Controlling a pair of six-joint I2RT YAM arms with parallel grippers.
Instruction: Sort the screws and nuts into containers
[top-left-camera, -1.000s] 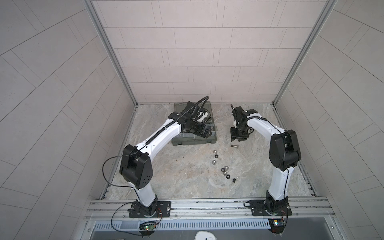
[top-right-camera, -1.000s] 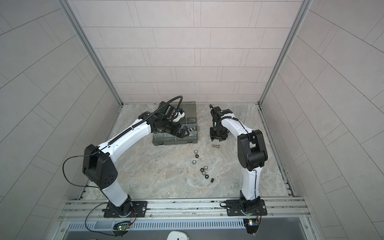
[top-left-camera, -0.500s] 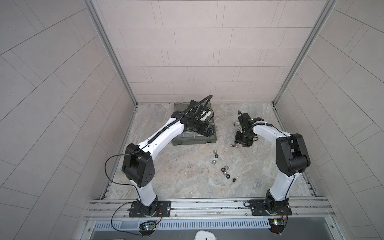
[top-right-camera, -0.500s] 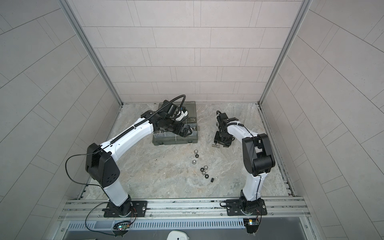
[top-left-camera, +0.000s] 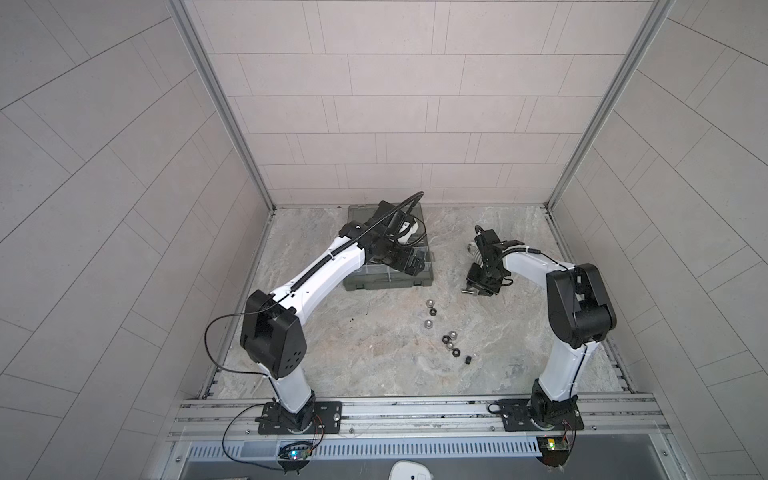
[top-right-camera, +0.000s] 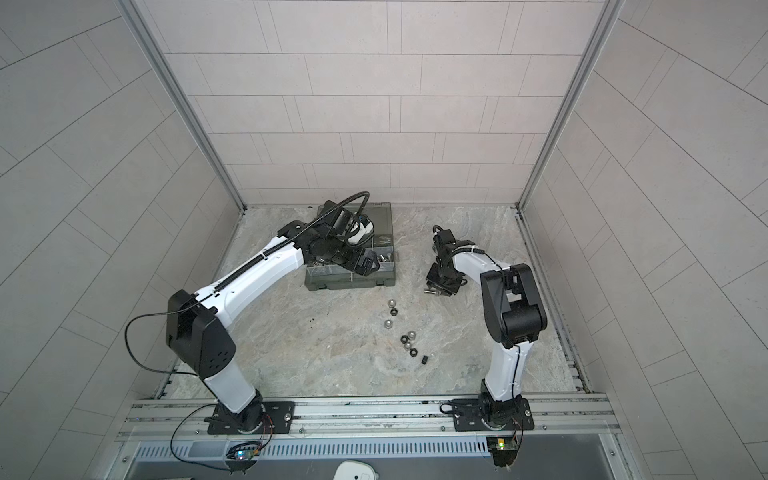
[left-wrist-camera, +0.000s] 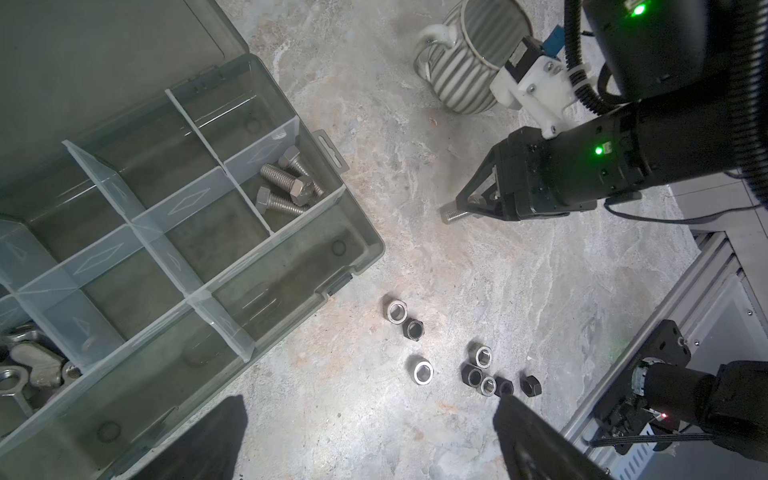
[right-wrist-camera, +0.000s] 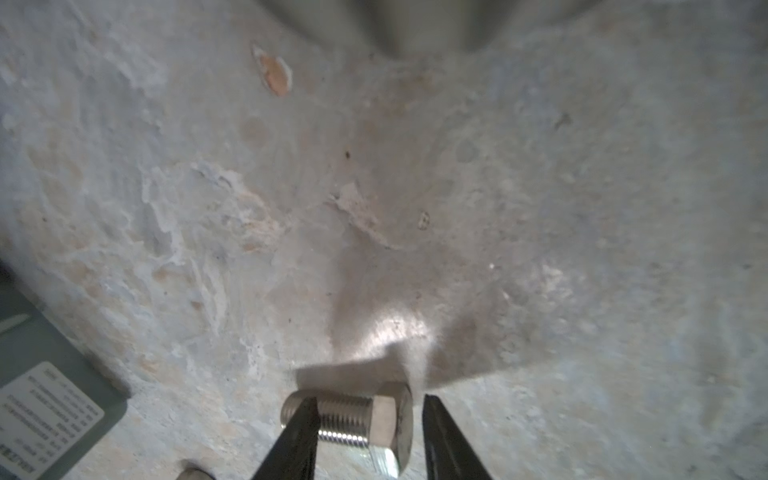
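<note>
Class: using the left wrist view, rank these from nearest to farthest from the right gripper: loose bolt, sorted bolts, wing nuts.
1. Loose bolt, at the right gripper's tips.
2. Sorted bolts, in a right-edge compartment of the case.
3. Wing nuts, at the case's far end.

Grey tiled walls (top-left-camera: 374, 104), marbled stone floor (top-left-camera: 365, 374)

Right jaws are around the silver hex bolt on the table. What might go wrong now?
1. The right gripper brackets the silver hex bolt end to end, one finger overlapping the threads; it may pivot out.
2. The striped ceramic mug stands close by that wrist; lifting could bump it.
3. The left gripper hangs over the grey-green plastic organizer case, crowding the drop-off.
</note>
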